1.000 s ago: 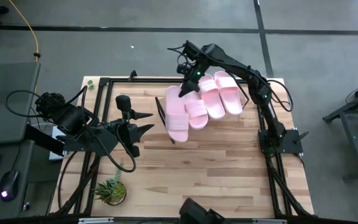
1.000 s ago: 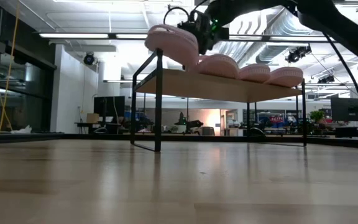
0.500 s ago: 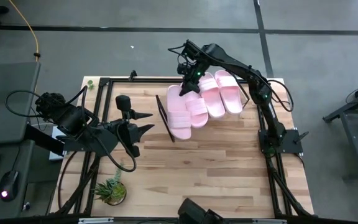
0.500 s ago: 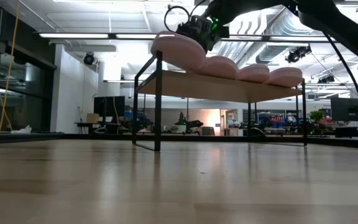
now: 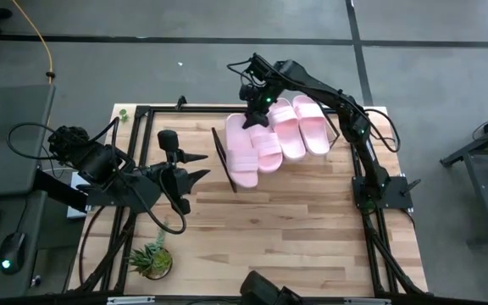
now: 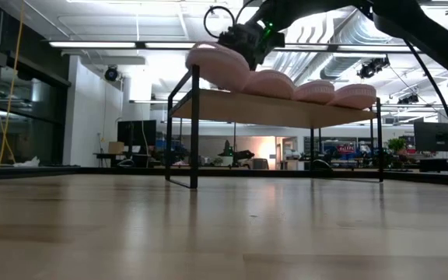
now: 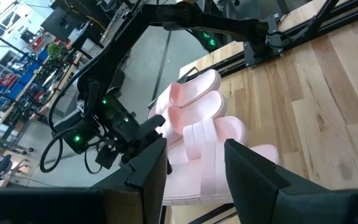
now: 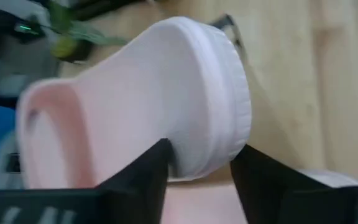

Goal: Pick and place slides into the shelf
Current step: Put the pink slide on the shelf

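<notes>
Four light-pink slides lie side by side on the slanted shelf (image 6: 286, 109) at the table's far middle. The leftmost slide (image 5: 242, 157) rests with its sole on the board, next to the second (image 5: 268, 146) and third (image 5: 291, 135). My right gripper (image 5: 257, 114) comes in from the far side. It is open, with the leftmost slide's far end (image 8: 197, 124) between its fingers. My left gripper (image 5: 202, 167) waits open to the left of the shelf, pointing at it, with nothing between its fingers (image 7: 194, 149).
A small potted plant (image 5: 152, 261) stands at the table's near left corner. The shelf's black frame leg (image 6: 193, 128) stands on the tabletop. Bare wood (image 5: 295, 229) stretches from the shelf to the near edge.
My right gripper has come down a little and carried the leftmost slide with it. The slide hung above the shelf's left end and now lies on the board against its neighbour. The shelf has shifted slightly toward the table's left.
</notes>
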